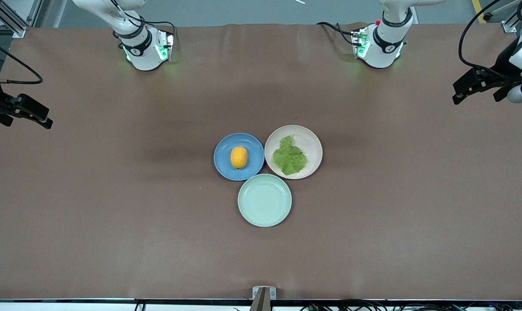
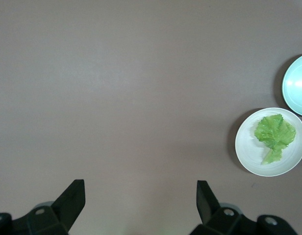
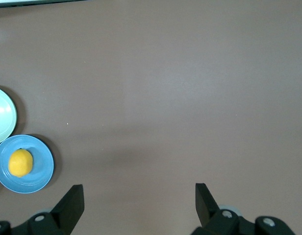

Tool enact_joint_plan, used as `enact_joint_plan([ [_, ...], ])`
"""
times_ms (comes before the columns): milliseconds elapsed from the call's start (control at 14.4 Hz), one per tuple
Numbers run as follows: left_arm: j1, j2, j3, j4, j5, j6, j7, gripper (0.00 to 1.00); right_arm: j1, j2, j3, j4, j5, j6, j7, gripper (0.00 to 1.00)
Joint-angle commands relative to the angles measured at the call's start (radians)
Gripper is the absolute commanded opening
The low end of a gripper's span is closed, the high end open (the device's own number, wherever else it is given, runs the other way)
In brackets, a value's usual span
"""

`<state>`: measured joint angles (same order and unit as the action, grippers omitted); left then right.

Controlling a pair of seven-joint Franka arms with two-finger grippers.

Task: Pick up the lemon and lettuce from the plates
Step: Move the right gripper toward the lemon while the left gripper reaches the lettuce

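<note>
The yellow-orange lemon (image 1: pixel 239 157) lies on the blue plate (image 1: pixel 224 166) at the table's middle; it also shows in the right wrist view (image 3: pixel 20 162) on that plate (image 3: pixel 40 174). The green lettuce (image 1: pixel 289 157) lies on the beige plate (image 1: pixel 310 140) beside it, toward the left arm's end; it shows in the left wrist view (image 2: pixel 274 133) on its plate (image 2: pixel 249 152). My left gripper (image 1: pixel 470 88) (image 2: pixel 140 188) is open and empty, high over the table's left-arm end. My right gripper (image 1: pixel 34 115) (image 3: pixel 139 192) is open and empty over the right-arm end.
An empty pale mint-green plate (image 1: pixel 265 200) sits nearer the front camera, touching both other plates; it shows in the left wrist view (image 2: pixel 298 85) and the right wrist view (image 3: pixel 1 115). Brown table cloth (image 1: pixel 114 207) spreads around the plates.
</note>
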<state>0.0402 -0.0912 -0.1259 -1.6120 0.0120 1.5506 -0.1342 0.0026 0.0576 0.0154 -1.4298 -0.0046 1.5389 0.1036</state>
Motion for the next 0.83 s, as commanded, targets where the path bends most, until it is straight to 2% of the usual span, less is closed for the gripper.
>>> enact_joint_plan([
  [0, 0.015, 0.016, 0.000, 0.027, -0.004, -0.020, 0.025, 1.00, -0.019, -0.002, 0.017, 0.008, -0.014, -0.005, -0.007, 1.00],
  [209, 0.017, 0.047, -0.001, 0.049, -0.001, -0.018, 0.018, 1.00, -0.019, -0.002, 0.017, 0.008, -0.014, -0.003, -0.007, 1.00],
  [487, 0.004, 0.145, -0.003, 0.069, -0.003, -0.003, 0.013, 1.00, -0.013, -0.001, 0.018, 0.008, -0.012, -0.005, 0.002, 1.00],
  [626, -0.014, 0.191, -0.032, 0.058, -0.007, 0.032, -0.025, 1.00, -0.006, -0.001, 0.026, 0.008, -0.002, -0.006, 0.004, 1.00],
  [765, -0.039, 0.252, -0.072, 0.046, -0.009, 0.075, -0.120, 1.00, 0.060, -0.001, 0.024, 0.008, -0.012, -0.005, 0.004, 1.00],
])
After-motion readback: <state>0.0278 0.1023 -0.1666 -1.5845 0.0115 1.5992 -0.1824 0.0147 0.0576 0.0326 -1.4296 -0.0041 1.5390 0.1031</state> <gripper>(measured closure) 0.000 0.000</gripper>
